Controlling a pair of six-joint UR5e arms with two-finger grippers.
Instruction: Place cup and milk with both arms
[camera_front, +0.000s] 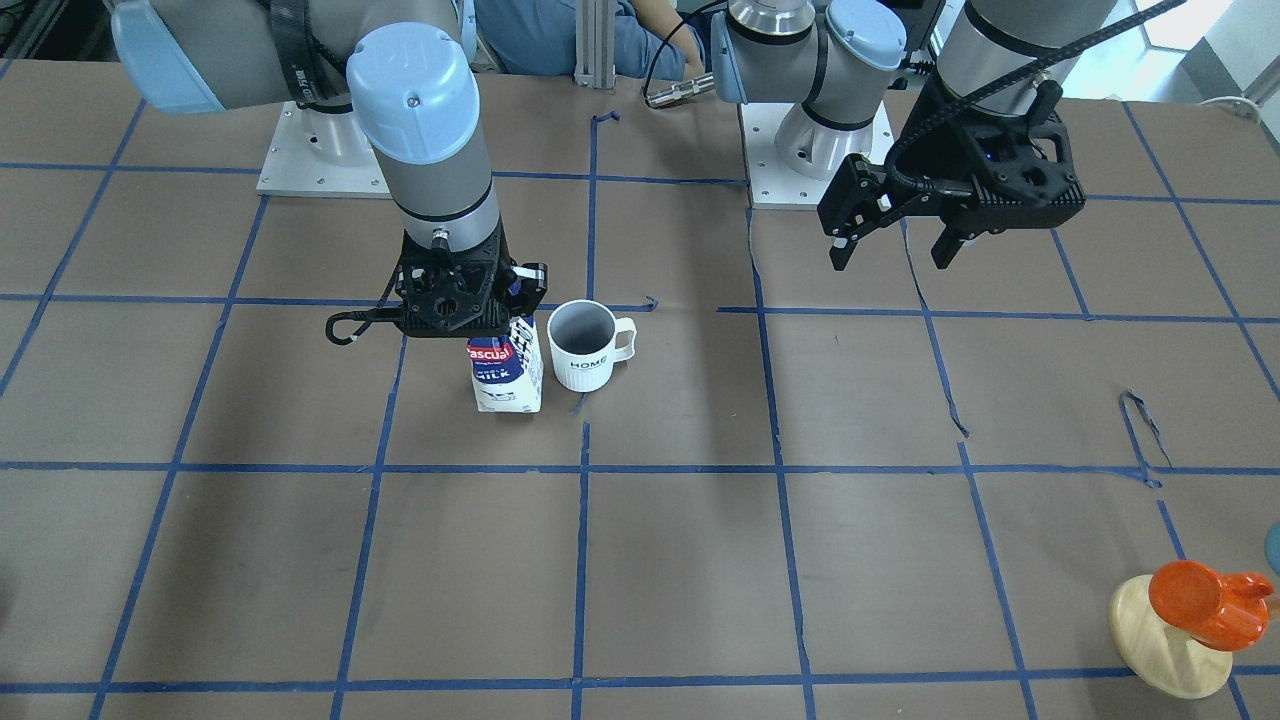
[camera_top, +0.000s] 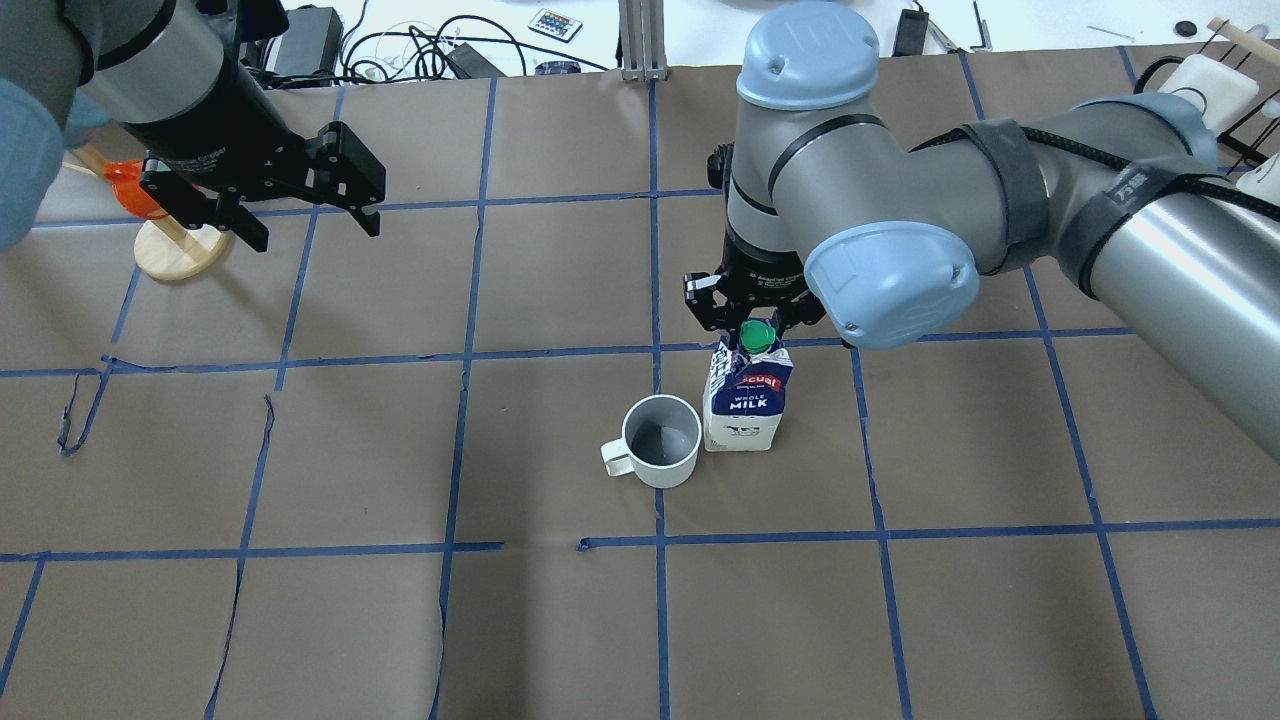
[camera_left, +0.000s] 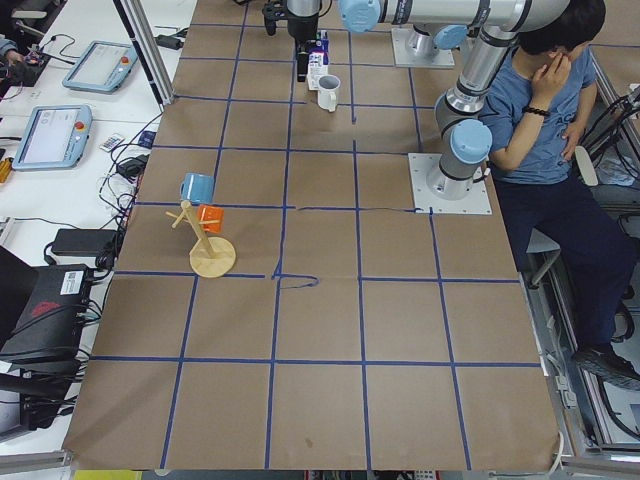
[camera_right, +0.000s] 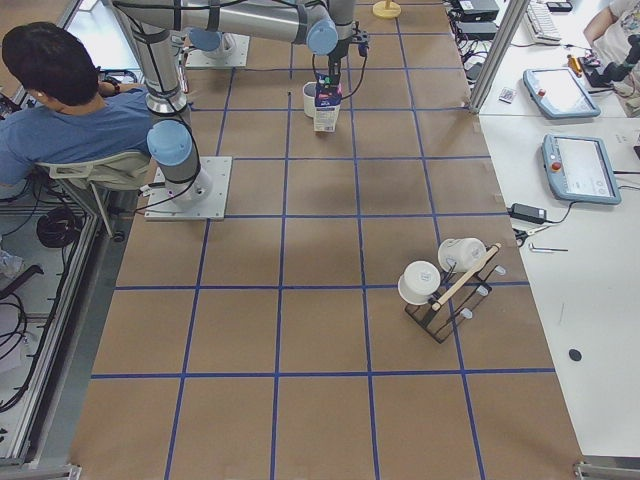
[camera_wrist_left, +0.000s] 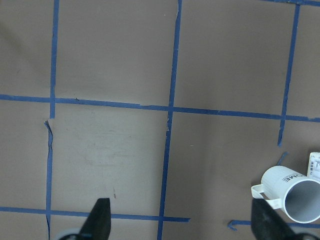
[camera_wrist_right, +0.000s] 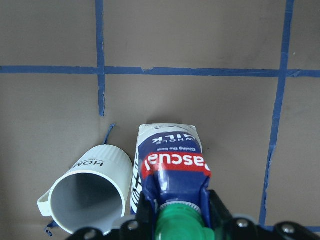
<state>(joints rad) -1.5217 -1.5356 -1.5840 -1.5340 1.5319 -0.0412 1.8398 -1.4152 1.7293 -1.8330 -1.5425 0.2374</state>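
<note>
The right jaws tight on the milk (camera_top: 745, 400) top (cup (camera_top: 660, 445) just beside), left jaws spread, aloft

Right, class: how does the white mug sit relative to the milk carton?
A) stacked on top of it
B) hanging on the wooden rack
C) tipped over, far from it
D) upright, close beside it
D: the cup stands upright, mouth up, close beside the milk.
</note>
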